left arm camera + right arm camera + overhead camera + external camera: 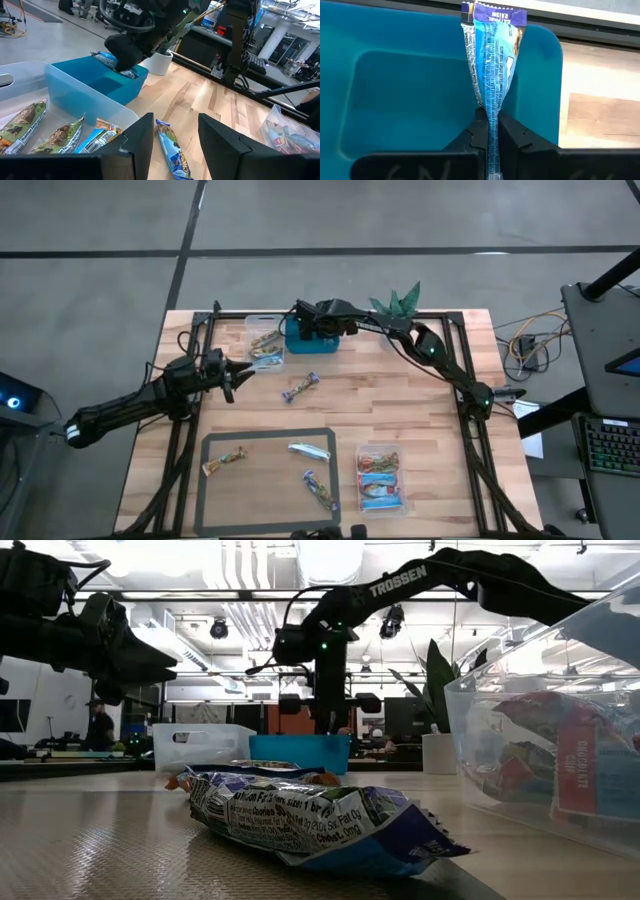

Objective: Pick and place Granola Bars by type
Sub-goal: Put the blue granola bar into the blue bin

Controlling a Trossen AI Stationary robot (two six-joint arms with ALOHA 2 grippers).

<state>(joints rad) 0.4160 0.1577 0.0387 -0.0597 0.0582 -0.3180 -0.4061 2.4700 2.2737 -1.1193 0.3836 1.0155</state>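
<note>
I had my right gripper [490,131] clamped tight on the end of a blue bar [492,65], which hung directly over the hollow of the teal bin [395,85]. To finish this step well, I judged I should lower a little so the bar's free end was inside the bin's walls before letting go, since the wrapper reached toward the far rim and could tip out over it. My left gripper [172,135] waited with its fingers apart and nothing between them, off to the left in front of the clear tub and well above the table [400,410], aimed at another blue bar [170,150] lying on the wood in front of the bin. The clear tub [25,75] touching the bin's side already held several bars. Three more lay well away from the bin inside the grey frame [205,480].
</note>
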